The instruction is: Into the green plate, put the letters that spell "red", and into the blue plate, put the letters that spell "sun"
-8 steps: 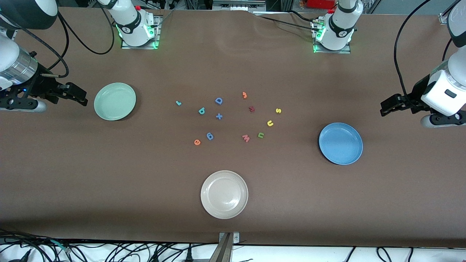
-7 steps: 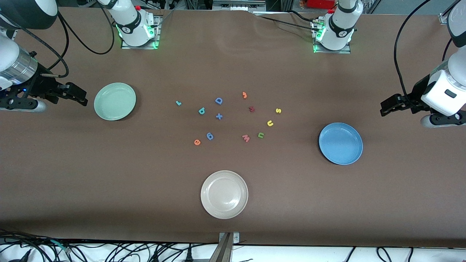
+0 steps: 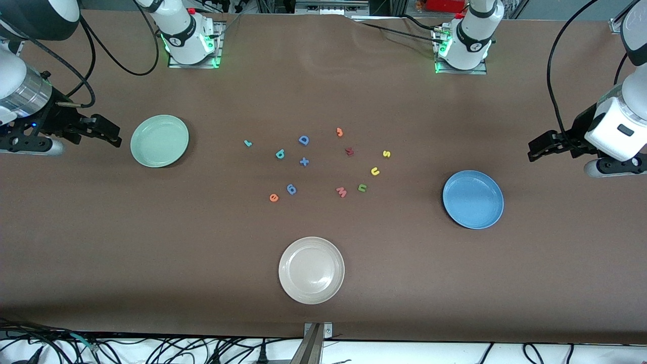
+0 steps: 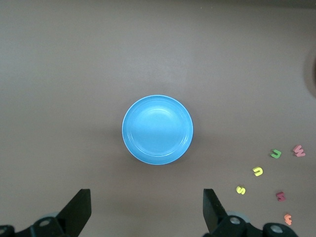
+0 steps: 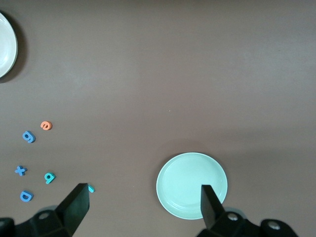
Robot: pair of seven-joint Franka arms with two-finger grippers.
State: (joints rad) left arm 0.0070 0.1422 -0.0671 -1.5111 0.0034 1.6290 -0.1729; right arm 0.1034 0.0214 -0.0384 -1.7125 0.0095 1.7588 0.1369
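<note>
The green plate (image 3: 159,140) lies toward the right arm's end, the blue plate (image 3: 473,199) toward the left arm's end. Between them lie the teal r (image 3: 247,143), teal d (image 3: 280,154), orange e (image 3: 274,197), yellow s (image 3: 386,153), yellow u (image 3: 375,171) and green n (image 3: 362,188). My right gripper (image 3: 117,135) hangs open and empty beside the green plate (image 5: 192,185). My left gripper (image 3: 532,150) hangs open and empty near the blue plate (image 4: 157,129). Both plates hold nothing.
An off-white plate (image 3: 311,270) sits nearest the front camera. Among the letters lie a blue D (image 3: 304,140), a blue plus (image 3: 304,162), a blue 6-shaped piece (image 3: 291,189), a pink w (image 3: 341,192), an orange hooked piece (image 3: 339,132) and a dark red piece (image 3: 349,151).
</note>
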